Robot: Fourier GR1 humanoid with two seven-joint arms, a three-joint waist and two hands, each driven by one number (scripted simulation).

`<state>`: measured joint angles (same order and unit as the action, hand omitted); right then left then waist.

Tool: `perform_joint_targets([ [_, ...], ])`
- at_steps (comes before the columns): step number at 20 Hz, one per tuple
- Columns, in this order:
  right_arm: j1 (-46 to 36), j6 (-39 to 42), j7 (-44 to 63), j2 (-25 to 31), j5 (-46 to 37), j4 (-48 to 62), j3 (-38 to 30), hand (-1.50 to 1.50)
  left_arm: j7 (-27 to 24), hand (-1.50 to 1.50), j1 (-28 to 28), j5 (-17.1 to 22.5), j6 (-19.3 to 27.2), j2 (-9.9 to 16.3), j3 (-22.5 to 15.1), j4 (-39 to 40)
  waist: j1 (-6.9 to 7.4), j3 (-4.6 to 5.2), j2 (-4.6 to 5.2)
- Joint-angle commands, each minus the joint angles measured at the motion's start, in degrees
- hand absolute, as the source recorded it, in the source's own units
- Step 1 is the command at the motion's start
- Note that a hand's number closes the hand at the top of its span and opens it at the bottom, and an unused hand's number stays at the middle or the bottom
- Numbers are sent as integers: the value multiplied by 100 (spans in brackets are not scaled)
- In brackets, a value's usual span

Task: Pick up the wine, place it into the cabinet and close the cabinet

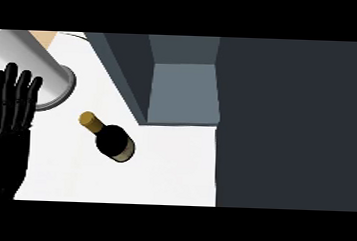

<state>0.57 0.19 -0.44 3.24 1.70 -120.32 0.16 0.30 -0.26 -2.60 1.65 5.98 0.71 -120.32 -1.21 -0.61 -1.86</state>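
Observation:
A dark wine bottle (113,140) with a gold-capped neck stands on the white counter (165,177), seen from above and leaning toward the upper left. Behind it the grey cabinet (184,92) is open, its inside floor showing as a lighter grey patch. Its dark door (292,121) fills the right side of the view. My left hand (10,111) rests at the left edge, fingers straight and pointing up, well apart from the bottle. My right hand shows nowhere.
A white-grey cylinder (37,70) lies at the upper left, just beside my left hand's fingertips. A tan patch (44,38) shows behind it.

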Motion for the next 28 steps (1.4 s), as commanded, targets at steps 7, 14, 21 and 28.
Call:
perform_joint_targets([
  [7,959,901,459,308,467,-666,671,-150,558,-150,13,-50,1749,-590,-1821,432,-60,77,197],
  [14,1566,1051,1003,486,792,-1606,666,-150,1588,-150,-585,-667,3321,-597,-3260,-140,70,56,158],
  [21,883,597,2510,485,925,-2560,671,-150,1620,-150,-1323,-898,4258,-598,-3829,502,93,62,180],
  [28,494,482,2755,352,724,-2400,785,-150,2929,-150,-1872,-1817,5047,-598,-4347,230,109,59,173],
])
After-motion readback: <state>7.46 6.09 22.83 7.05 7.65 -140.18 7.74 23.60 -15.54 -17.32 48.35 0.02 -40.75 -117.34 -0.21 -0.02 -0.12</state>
